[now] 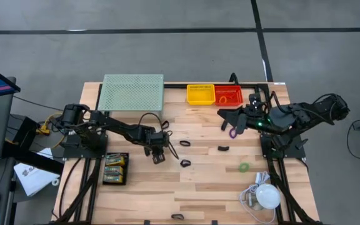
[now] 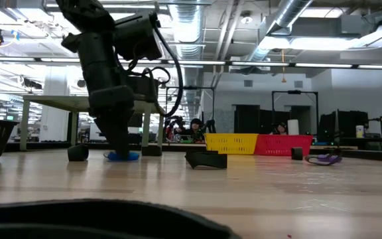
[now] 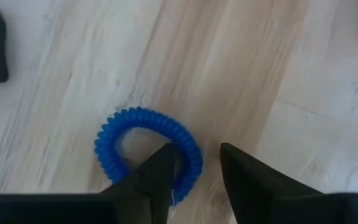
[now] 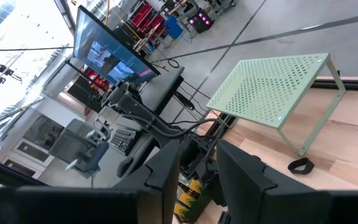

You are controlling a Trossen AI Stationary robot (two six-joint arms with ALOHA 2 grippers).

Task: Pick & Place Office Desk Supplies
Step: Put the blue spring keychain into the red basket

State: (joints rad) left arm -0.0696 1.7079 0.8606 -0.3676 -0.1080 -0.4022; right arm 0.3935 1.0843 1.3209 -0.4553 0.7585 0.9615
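On the tabletop you still have most supplies loose: black clips (image 1: 185,144), a green ring (image 1: 244,167); the card-backed packs (image 1: 115,168) sit in a black tray. Your left gripper (image 3: 194,165) straddles the blue ring's (image 3: 146,146) rim, fingers apart; whether your right gripper (image 1: 235,128) grips the purple ring (image 1: 233,132) I cannot tell. Your red bin (image 1: 229,95) shows an orange ring; the yellow bin (image 1: 200,94) looks empty.

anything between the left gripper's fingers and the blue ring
Nothing: in the left wrist view the left gripper straddles the blue ring, one finger inside the loop, one outside.
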